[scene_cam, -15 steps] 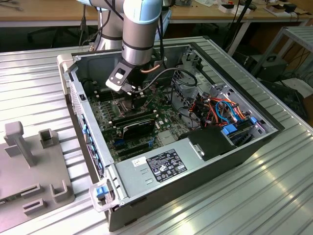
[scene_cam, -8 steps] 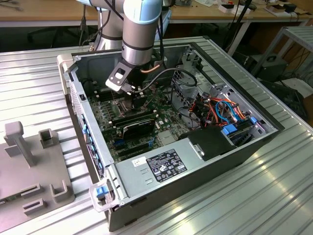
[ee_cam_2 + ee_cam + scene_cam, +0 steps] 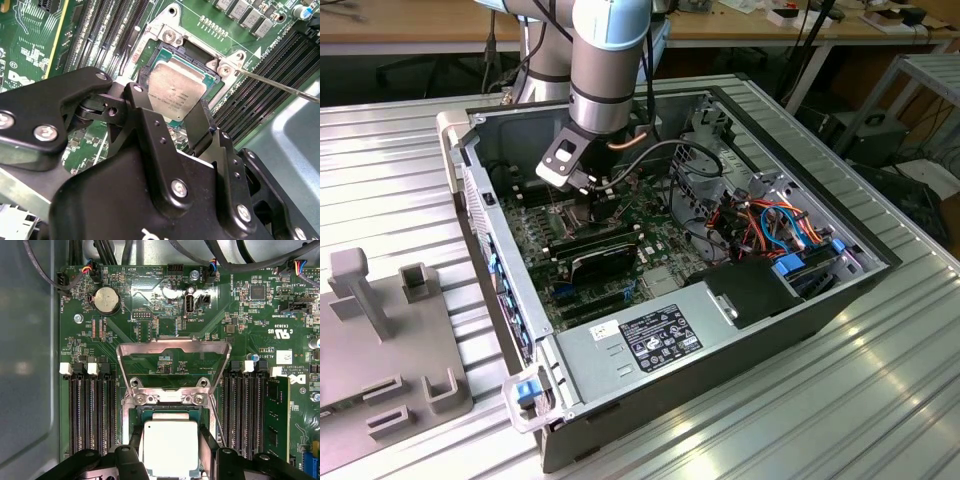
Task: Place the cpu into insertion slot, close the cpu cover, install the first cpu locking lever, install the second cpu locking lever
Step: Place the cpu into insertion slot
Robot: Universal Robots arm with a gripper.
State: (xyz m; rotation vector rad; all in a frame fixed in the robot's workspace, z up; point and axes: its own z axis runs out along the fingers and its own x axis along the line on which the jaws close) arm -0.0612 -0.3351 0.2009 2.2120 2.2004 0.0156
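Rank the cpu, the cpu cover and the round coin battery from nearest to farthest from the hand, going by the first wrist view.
1. cpu: held in the hand itself.
2. cpu cover: flipped open, just beyond the cpu.
3. coin battery: farthest, past the cover and off to one side, near the cable connectors.

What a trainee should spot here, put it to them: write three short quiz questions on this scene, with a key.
1. True or false: the cpu cover lies shut over the insertion slot.
2. What sits between the fingers of the gripper? A) a memory stick B) the cpu C) a cable
3. Fill in: in the exterior view the arm reaches into an open computer ____.
Key: 1 false, it stands hinged open. 2 B. 3 case.
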